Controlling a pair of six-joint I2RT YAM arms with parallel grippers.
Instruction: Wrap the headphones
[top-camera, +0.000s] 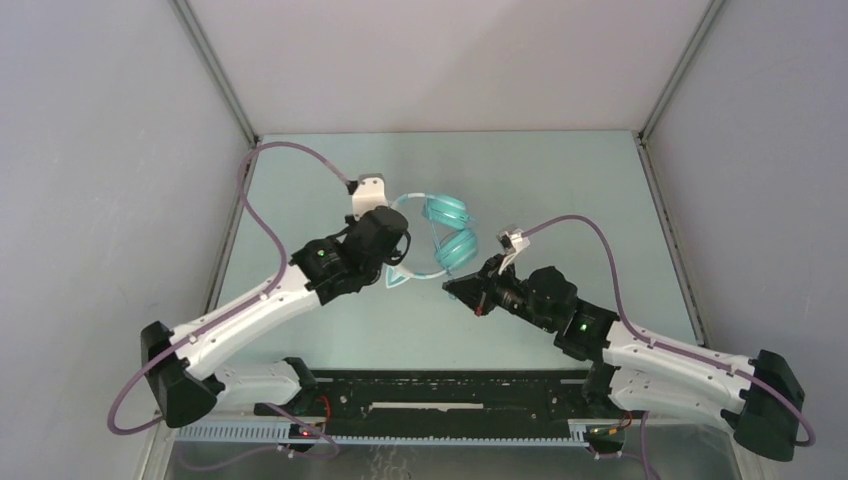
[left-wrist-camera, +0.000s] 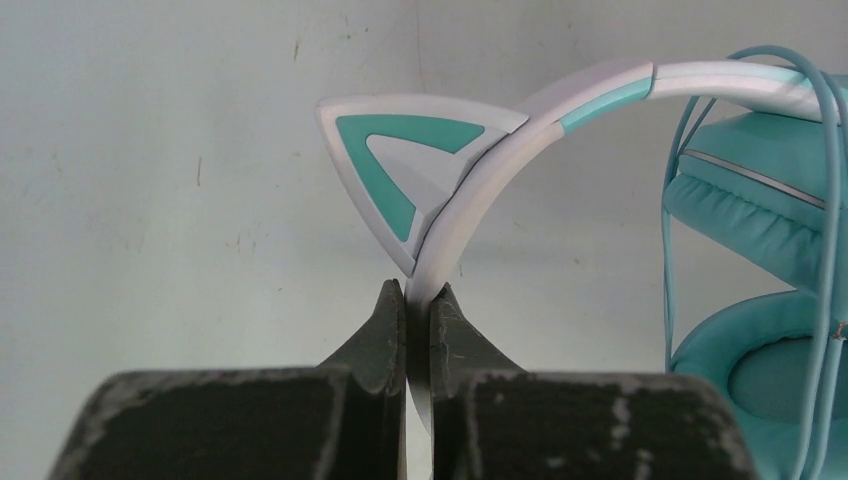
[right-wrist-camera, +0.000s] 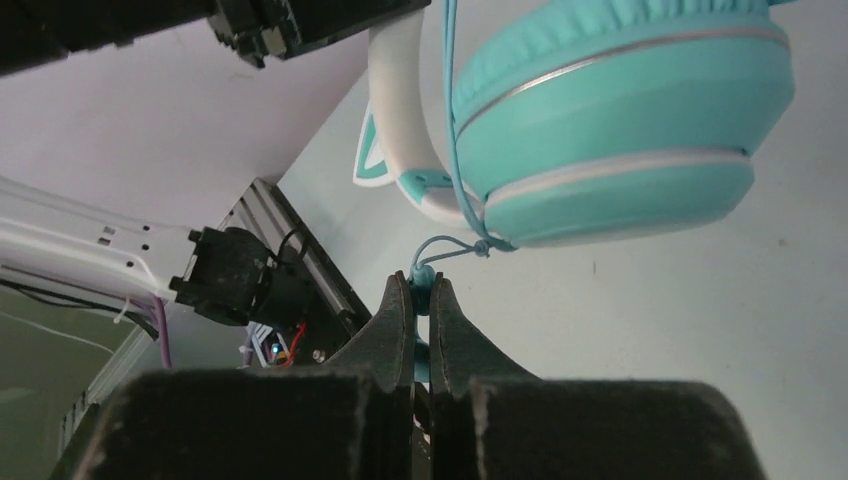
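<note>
Headphones (top-camera: 458, 248) are held in the air above approx mid-worktop (top-camera: 560, 180), a bit toward the far edge, btw the two arms. Both teal ear cups (top-camera: 447, 212) lie close together on the right side of the set, and the white headband (left-wrist-camera: 480, 180) arcs off toward the left arm. One cat ear (left-wrist-camera: 420, 160), white w/ a teal inset, stands on the band right by the grip point.

Left gripper (left-wrist-camera: 418, 300) is clamped on the headband. Its jaws are pressed together w/ only the thin band edge btw them, just below the cat ear's base. The thin teal cable (left-wrist-camera: 675, 230) hangs in loops over the band and down past the cups.

Right gripper (right-wrist-camera: 422, 290) is pinched tight on the cable, a bit of teal showing btw the tips, just below a small knot of loops under the nearer cup. In the right wrist view that cup looks raised off the surface.

A black rail (top-camera: 450, 395) runs along the near edge, w/ the arm bases at either end.
</note>
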